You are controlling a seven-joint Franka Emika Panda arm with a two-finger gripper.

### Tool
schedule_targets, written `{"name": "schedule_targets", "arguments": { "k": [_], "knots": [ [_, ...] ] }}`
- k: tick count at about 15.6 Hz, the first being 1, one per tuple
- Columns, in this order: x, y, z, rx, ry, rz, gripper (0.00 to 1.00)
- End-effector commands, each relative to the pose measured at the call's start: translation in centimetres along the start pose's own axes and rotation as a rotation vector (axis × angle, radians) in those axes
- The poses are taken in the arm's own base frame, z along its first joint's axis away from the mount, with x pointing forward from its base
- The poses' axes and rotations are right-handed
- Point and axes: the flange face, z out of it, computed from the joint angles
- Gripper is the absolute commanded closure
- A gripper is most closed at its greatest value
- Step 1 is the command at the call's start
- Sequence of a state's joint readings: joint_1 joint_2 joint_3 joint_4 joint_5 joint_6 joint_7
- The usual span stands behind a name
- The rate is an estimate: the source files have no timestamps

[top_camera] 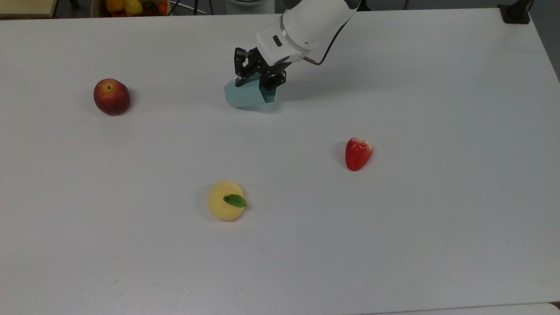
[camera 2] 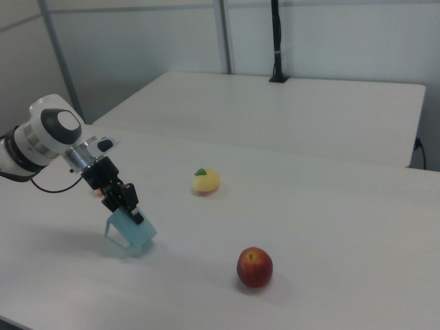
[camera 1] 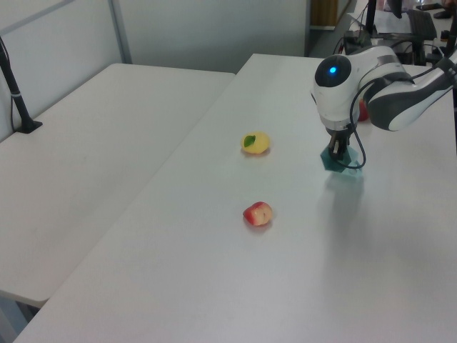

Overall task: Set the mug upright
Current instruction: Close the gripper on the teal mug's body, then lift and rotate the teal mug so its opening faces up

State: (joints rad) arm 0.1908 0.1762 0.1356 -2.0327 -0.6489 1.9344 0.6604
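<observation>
The mug (top_camera: 246, 94) is a pale blue-teal faceted cup at the back middle of the white table (top_camera: 393, 218). It is tilted, with its open end raised toward the top view's right. My gripper (top_camera: 255, 79) comes down on it from above and is shut on the mug's upper wall near the rim. In the left view the gripper (camera 1: 338, 148) stands over the mug (camera 1: 334, 162). In the right view the mug (camera 2: 132, 234) leans with one lower edge on the table, held by the gripper (camera 2: 128, 203).
A red-yellow peach (top_camera: 111, 96) lies at the top view's left, a yellow fruit with a green leaf (top_camera: 225, 200) sits in front, and a red fruit (top_camera: 358, 153) at the right. A box of fruits (top_camera: 131, 6) sits beyond the table's far edge. A second table (camera 1: 86, 143) adjoins.
</observation>
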Motion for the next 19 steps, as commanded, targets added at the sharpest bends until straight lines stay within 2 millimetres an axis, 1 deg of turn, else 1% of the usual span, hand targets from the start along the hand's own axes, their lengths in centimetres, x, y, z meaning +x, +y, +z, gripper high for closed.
{"name": "schedule_targets", "arguments": {
  "k": [1,4,6,8,10,11,12,14,15,16,17,19],
  "knots": [
    [0.7,1.8,-1.1,0.097,-0.012,-0.02,1.0],
    [2.2,5.0,-2.9,0.213,-0.022,-0.021,1.0],
    [2.7,6.2,-3.5,0.272,-0.016,-0.046,1.0],
    [3.5,7.5,-2.8,0.354,-0.024,-0.123,1.0],
    [4.6,9.1,-3.2,0.505,0.021,-0.202,1.0],
    [5.3,10.6,-3.1,0.568,0.051,-0.219,1.0],
    [6.0,12.7,-2.7,0.62,0.083,-0.236,1.0],
    [7.5,14.5,-2.7,0.717,0.155,-0.301,1.0],
    [8.0,14.9,-2.2,0.731,0.17,-0.323,1.0],
    [8.5,14.8,-1.7,0.731,0.174,-0.34,1.0],
    [9.1,14.3,-1.0,0.728,0.166,-0.346,1.0],
    [11.0,13.2,0.2,0.721,0.158,-0.351,1.0]
  ]
}}
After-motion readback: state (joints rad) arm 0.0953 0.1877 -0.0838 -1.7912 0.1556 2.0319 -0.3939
